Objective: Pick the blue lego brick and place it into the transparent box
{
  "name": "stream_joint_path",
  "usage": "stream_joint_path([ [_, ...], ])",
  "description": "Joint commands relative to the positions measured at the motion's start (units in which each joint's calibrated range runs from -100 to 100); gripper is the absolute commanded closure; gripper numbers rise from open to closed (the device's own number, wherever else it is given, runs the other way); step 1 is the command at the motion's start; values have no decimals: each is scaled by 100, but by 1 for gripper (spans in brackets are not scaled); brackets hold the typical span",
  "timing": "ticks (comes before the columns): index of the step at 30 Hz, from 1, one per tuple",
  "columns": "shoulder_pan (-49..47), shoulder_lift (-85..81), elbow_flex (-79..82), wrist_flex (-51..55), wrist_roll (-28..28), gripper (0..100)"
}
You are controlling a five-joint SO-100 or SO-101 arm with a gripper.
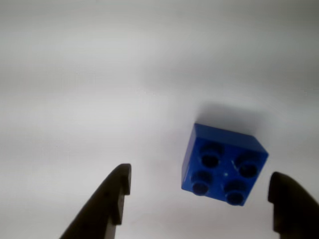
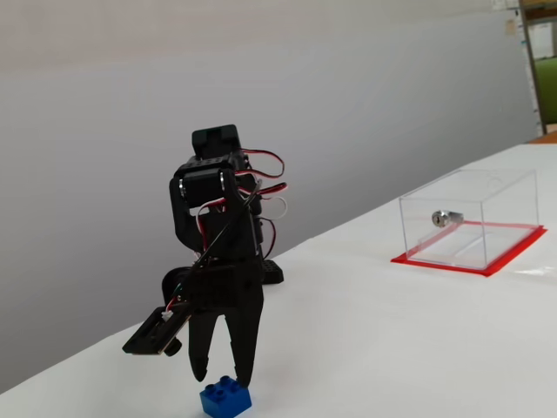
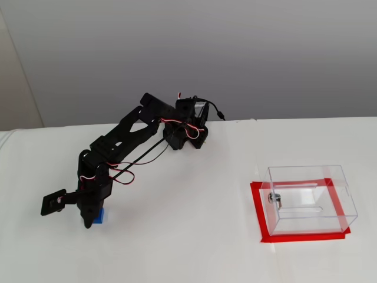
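The blue lego brick (image 1: pixel 224 164) lies studs up on the white table. In the wrist view it sits just beyond and between my two dark fingers, nearer the right one. My gripper (image 1: pixel 199 178) is open and empty, pointing down just above the brick (image 2: pixel 224 399). In a fixed view the gripper (image 2: pixel 221 379) has its tips right over the brick. In another fixed view the gripper (image 3: pixel 91 223) partly hides the brick (image 3: pixel 101 216). The transparent box (image 2: pixel 487 209) stands far off on its red base, and it also shows at the right in the other fixed view (image 3: pixel 309 203).
The box carries a small silver lock (image 2: pixel 444 218) on one wall. The arm's base (image 3: pixel 188 132) stands at the back of the white table (image 3: pixel 188 236). A plain grey wall runs behind the table.
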Motion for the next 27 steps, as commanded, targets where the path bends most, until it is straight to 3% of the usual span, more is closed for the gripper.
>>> stream_joint_path([
  [1, 103, -47, -279, 4, -26, 70],
  [27, 340, 496, 182, -161, 136, 70],
])
